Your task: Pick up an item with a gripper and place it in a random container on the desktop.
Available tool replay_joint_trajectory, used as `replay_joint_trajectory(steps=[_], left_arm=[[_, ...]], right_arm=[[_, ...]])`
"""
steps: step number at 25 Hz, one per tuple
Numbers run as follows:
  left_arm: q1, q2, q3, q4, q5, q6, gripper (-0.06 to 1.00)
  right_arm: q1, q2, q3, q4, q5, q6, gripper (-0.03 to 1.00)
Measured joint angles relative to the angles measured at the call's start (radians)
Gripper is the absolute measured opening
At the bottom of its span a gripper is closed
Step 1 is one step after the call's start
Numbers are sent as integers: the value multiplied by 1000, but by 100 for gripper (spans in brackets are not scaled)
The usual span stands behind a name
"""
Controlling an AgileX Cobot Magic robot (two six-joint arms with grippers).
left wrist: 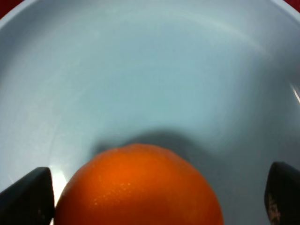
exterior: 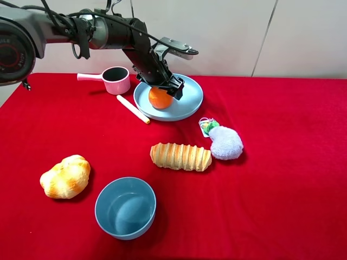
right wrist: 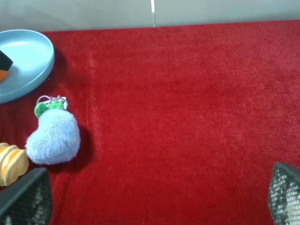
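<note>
The orange mandarin (exterior: 160,98) sits in the wide light blue plate (exterior: 191,103) at the back middle of the red desktop (exterior: 282,179). My left gripper (exterior: 166,88) hovers right over the mandarin, its fingers spread on either side. In the left wrist view the mandarin (left wrist: 138,187) rests on the plate's floor (left wrist: 150,70) between the fingers of the left gripper (left wrist: 154,192); one fingertip (left wrist: 28,194) is close to the fruit, the other stands well clear. My right gripper (right wrist: 154,194) is open and empty above bare red cloth.
A pink saucepan (exterior: 116,80) and a white stick (exterior: 133,109) lie left of the plate. A ridged loaf (exterior: 180,156) and a lilac plush (exterior: 225,143) sit mid-table. A bread roll (exterior: 65,176) and a deeper blue bowl (exterior: 126,207) are at the front left.
</note>
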Motion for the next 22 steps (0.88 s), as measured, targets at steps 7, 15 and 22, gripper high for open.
replay_joint_trajectory(steps=[7,15,22], left_arm=[[0,-13,0,0,65,0,88],[0,-97,-6,1,183,0,88],[0,-190,-8,3,312,-1,87]], right_arm=[[0,0,0,0,0,0,69],[0,0,0,0,0,0,69],[0,0,0,0,0,0,69]])
